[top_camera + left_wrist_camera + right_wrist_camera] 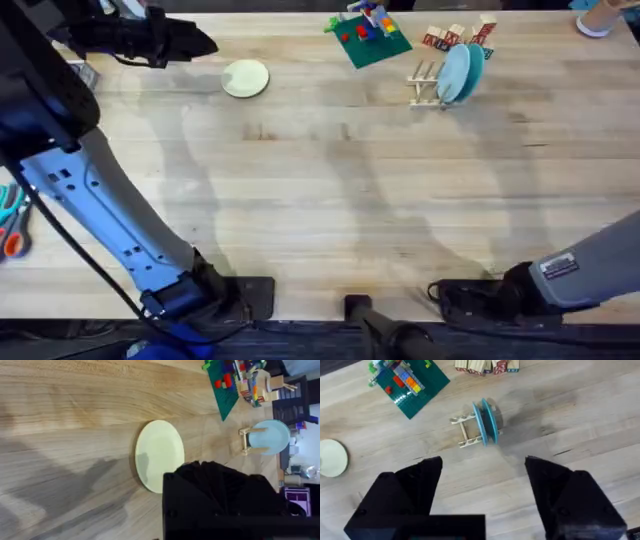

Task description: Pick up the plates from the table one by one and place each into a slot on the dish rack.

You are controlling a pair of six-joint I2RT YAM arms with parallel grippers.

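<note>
We find the dish rack [428, 83] in the upper right of the overhead frame, on the table [330, 200]. Two plates stand on edge in its slots, side by side: a light blue plate [455, 72] and, just behind it, a teal plate [474, 66]. In the right wrist view the same pair stands upright in the rack [467, 431], the light blue one [477, 422] beside the teal one [490, 421].

The cream-white plate [245, 78] lies flat on the table in the upper left of the overhead frame, well apart from the rack. In the left wrist view it [157, 455] lies just beyond the dark gripper body.

The left gripper [195, 42] hangs at the upper left of the overhead frame, near the cream-white plate but not touching it. Its fingers are shut.

The right gripper [484, 480] has its fingers spread wide and holds nothing; bare table shows between them. The right arm [560, 275] sits low at the lower right of the overhead frame.

A green baseplate with toy blocks [368, 35] lies at the top centre of the overhead frame, left of the rack. Small wooden blocks [445, 37] sit just behind the rack. Scissors with orange and teal handles [12, 225] lie at the left edge.
</note>
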